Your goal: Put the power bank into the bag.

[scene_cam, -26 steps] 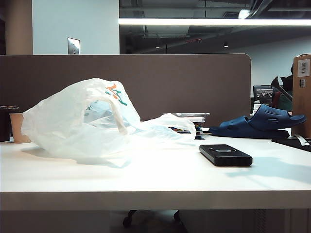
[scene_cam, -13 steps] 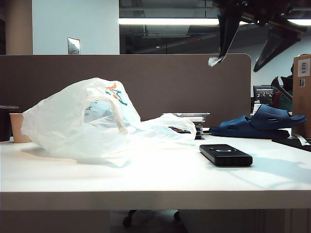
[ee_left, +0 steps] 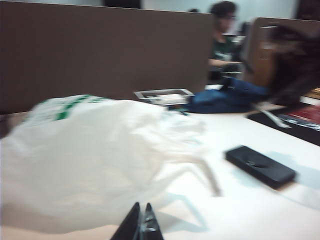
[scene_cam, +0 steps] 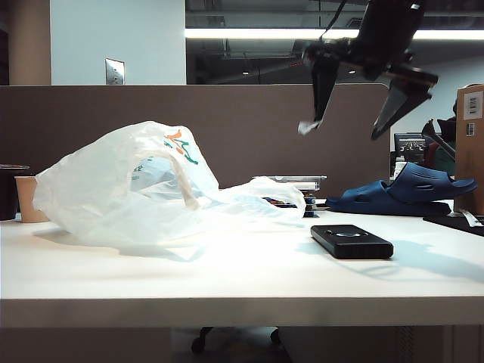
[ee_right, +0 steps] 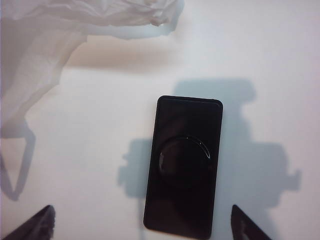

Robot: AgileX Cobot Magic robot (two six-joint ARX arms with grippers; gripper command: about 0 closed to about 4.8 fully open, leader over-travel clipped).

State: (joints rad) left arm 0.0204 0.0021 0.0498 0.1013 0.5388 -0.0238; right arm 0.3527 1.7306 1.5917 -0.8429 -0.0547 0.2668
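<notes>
The black power bank (scene_cam: pixel 351 240) lies flat on the white table (scene_cam: pixel 242 283), right of centre. It also shows from above as the power bank (ee_right: pixel 183 165) and from the side as the power bank (ee_left: pixel 260 166). The crinkled white bag (scene_cam: pixel 144 189) with a green-and-orange logo slumps on the left, its edge in the right wrist view as the bag (ee_right: pixel 55 40). My right gripper (scene_cam: pixel 344 125) hangs open, high above the power bank, fingers spread wide either side of it; the same right gripper (ee_right: pixel 145 222) holds nothing. My left gripper (ee_left: pixel 141 220) is shut and empty near the bag (ee_left: pixel 90 155).
Dark blue sandals (scene_cam: pixel 404 193) lie behind the power bank. A stack of flat items (scene_cam: pixel 295 189) sits behind the bag, a paper cup (scene_cam: pixel 29 198) at the far left, a cardboard box (scene_cam: pixel 470 144) at the far right. A brown partition (scene_cam: pixel 227 128) backs the table.
My right gripper has come down into view from above, over the power bank, and its jaws have spread open. The power bank and bag have not moved.
</notes>
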